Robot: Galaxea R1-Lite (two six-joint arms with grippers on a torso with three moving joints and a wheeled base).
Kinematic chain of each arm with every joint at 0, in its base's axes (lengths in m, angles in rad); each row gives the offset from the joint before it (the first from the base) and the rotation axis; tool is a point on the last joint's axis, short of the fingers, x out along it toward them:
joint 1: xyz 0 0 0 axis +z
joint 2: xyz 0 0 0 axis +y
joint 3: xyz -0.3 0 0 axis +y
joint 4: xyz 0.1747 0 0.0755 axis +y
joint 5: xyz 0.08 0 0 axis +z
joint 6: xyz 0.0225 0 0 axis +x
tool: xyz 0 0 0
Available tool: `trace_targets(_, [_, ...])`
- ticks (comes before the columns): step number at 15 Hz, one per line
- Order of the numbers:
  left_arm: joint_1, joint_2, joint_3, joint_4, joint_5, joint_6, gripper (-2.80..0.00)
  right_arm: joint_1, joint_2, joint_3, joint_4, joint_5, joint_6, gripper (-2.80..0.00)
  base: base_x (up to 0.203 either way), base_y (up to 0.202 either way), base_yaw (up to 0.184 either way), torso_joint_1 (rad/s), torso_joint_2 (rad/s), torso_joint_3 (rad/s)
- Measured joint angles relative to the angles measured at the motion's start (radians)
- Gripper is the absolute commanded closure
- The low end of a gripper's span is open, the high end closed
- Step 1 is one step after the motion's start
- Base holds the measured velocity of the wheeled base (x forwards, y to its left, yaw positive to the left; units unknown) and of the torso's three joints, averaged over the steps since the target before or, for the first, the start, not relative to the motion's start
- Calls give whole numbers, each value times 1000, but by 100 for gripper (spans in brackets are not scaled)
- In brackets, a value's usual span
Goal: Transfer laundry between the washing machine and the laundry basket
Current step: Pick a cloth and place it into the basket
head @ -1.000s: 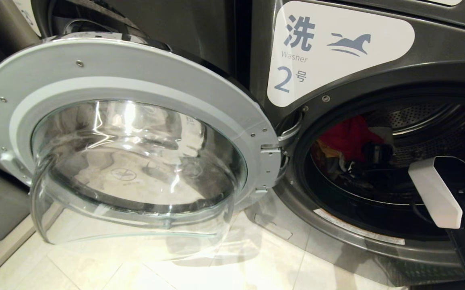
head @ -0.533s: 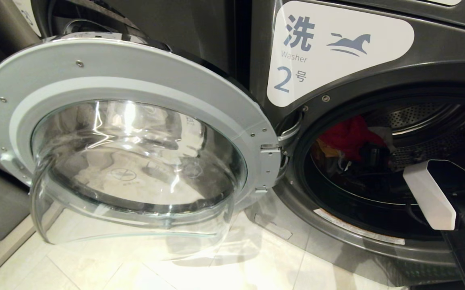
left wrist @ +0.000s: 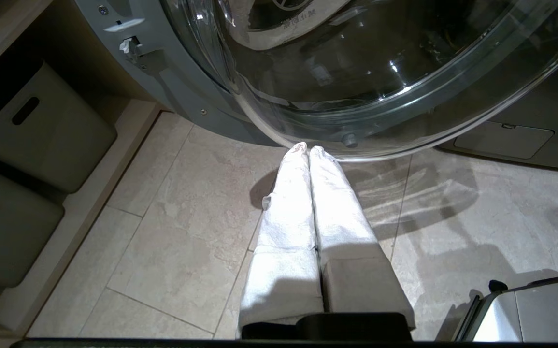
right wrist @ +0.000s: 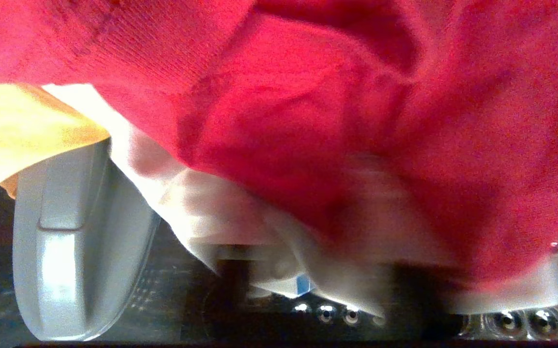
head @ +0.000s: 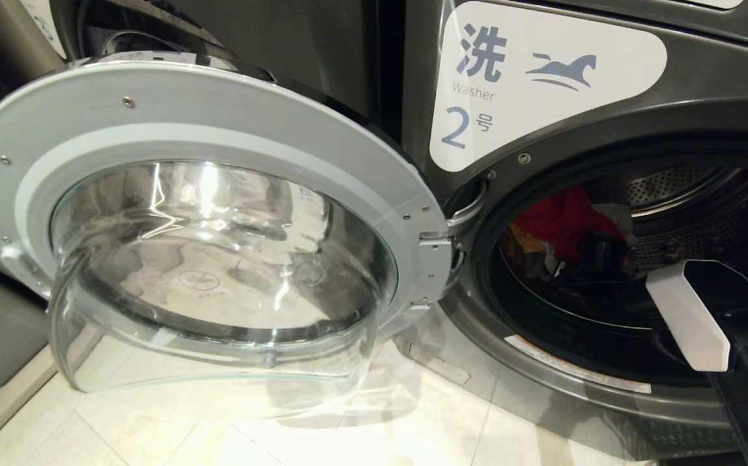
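I have the right gripper (head: pixel 597 249) deep in the washer (head: pixel 607 129) drum, fingers closed into the laundry (head: pixel 558 217), apparently on the red cloth. I should draw back slowly, clearing the door rim. Left gripper (left wrist: pixel 307 150) hangs by the floor, fingers pressed together, empty.
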Motion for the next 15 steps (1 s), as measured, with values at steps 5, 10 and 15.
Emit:
trace_targets(5, [0, 0, 0, 0, 0, 0, 0, 1, 0, 1, 2, -1, 0, 0, 0, 0, 0, 0, 0, 0])
trace_targets(10, [0, 0, 0, 0, 0, 0, 0, 1, -19, 1, -10, 0, 8, 0, 0, 0, 0, 0, 0, 0])
trace_targets(15, [0, 0, 0, 0, 0, 0, 0, 15, -67, 9, -76, -10, 14, 0, 0, 0, 0, 0, 0, 0])
